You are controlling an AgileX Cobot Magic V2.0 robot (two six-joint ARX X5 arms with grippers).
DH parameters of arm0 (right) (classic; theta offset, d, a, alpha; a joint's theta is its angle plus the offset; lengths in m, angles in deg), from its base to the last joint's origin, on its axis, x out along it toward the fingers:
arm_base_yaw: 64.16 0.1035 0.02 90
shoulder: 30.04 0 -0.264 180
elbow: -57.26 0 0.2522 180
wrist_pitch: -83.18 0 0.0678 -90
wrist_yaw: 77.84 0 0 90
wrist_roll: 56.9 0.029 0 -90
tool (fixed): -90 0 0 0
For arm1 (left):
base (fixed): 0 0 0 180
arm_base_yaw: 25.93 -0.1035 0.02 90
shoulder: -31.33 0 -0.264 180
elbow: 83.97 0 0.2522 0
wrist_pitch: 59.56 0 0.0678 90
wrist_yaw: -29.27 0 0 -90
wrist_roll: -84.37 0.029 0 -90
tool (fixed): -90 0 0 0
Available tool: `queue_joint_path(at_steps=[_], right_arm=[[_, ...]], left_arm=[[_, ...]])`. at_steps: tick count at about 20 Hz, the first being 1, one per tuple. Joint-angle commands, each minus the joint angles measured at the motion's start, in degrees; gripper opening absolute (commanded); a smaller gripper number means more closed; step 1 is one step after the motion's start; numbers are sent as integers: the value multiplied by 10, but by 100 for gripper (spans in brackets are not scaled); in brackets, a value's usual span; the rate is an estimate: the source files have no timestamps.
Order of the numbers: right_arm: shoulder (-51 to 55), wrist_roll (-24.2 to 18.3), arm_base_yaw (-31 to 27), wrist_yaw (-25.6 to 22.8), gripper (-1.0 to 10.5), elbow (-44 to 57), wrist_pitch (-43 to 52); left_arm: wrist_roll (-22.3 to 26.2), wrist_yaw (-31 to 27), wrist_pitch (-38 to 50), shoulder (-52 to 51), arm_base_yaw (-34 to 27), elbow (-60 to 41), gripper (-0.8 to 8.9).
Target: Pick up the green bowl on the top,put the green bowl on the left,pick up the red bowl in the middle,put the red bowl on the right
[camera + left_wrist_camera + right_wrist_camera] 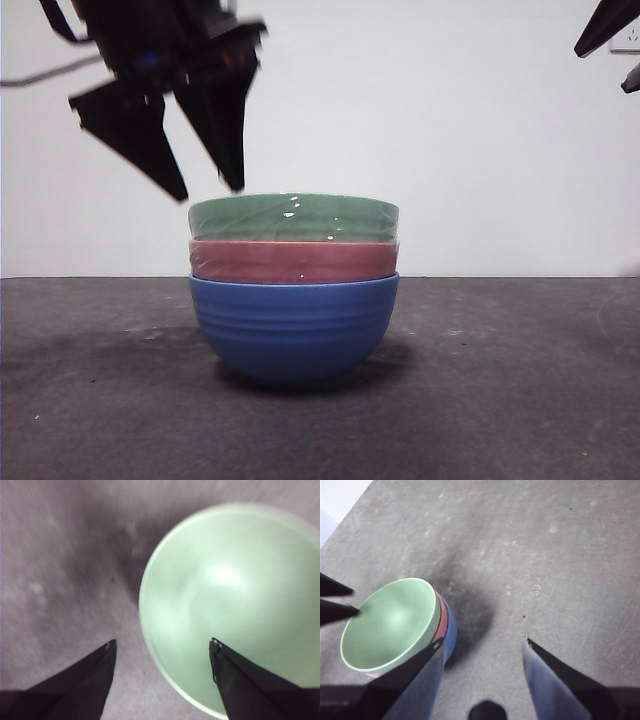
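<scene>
The green bowl (293, 217) sits on top of a stack, nested in the red bowl (293, 261), which sits in a blue bowl (294, 326) at the table's middle. My left gripper (208, 190) is open, just above the green bowl's left rim. In the left wrist view its jaws straddle the green bowl's rim (150, 645), one over the inside, one over the table; the gripper (162, 645) holds nothing. My right gripper (482, 642) is open and empty, high at the right; its view shows the green bowl (390, 625), the red bowl's edge (440, 625) and the left gripper's tips (340, 600).
The dark grey table (500, 400) spreads on both sides of the stack. A white wall stands behind. The right arm shows only as black tips (610, 30) at the front view's top right corner.
</scene>
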Motion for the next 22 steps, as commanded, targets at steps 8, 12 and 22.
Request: queue_joint_path(at_steps=[8, 12, 22], right_arm=[[-1, 3, 2, -3, 252, -2, 1], [-1, 3, 2, -3, 252, -2, 2], [-1, 3, 2, -3, 252, -2, 2]], left_arm=[[8, 0, -3, 35, 5, 1, 19], [8, -1, -3, 35, 5, 1, -9], [7, -11, -22, 35, 3, 61, -9]])
